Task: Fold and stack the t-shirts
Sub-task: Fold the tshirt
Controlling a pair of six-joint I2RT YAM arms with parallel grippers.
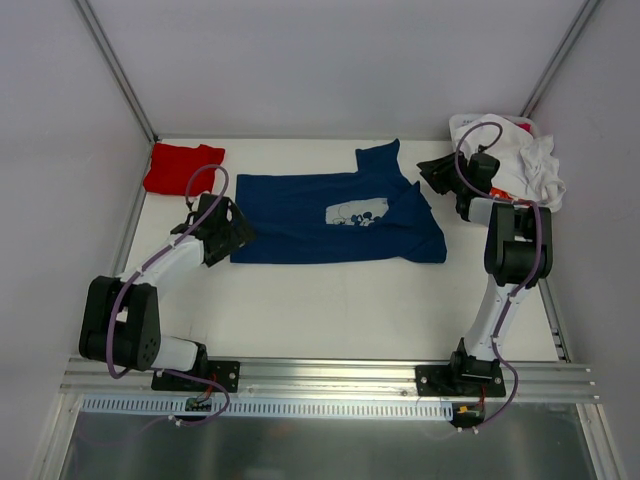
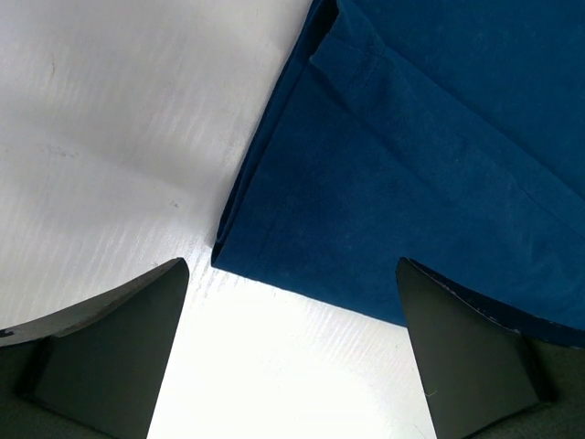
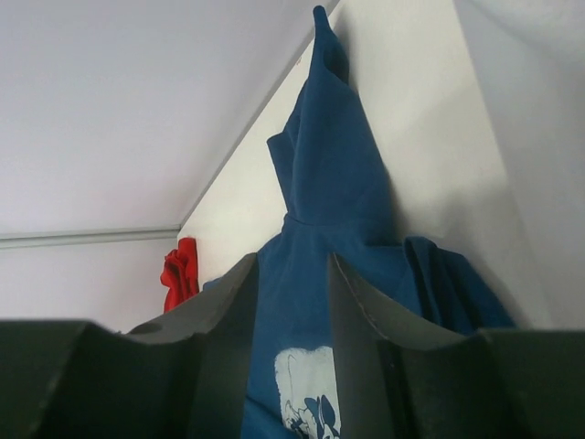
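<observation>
Both empty: left gripper (image 2: 292,265) wide open over the navy t-shirt (image 2: 393,183), right gripper (image 3: 291,261) part-open beside it.

White table (image 1: 350,300), pale walls (image 1: 300,60), metal corner posts (image 1: 116,70), aluminium rail (image 1: 330,376) along near edge.

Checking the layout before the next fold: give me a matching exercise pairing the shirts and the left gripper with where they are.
1 navy blue print cloth t-shirt
2 red cloth t-shirt
3 white crumpled cloth heap
4 left gripper

A far-right corner
B open, at navy shirt's edge
C far-left corner
D spread in the middle

Pairs: 1-D, 2-C, 3-A, 4-B.
</observation>
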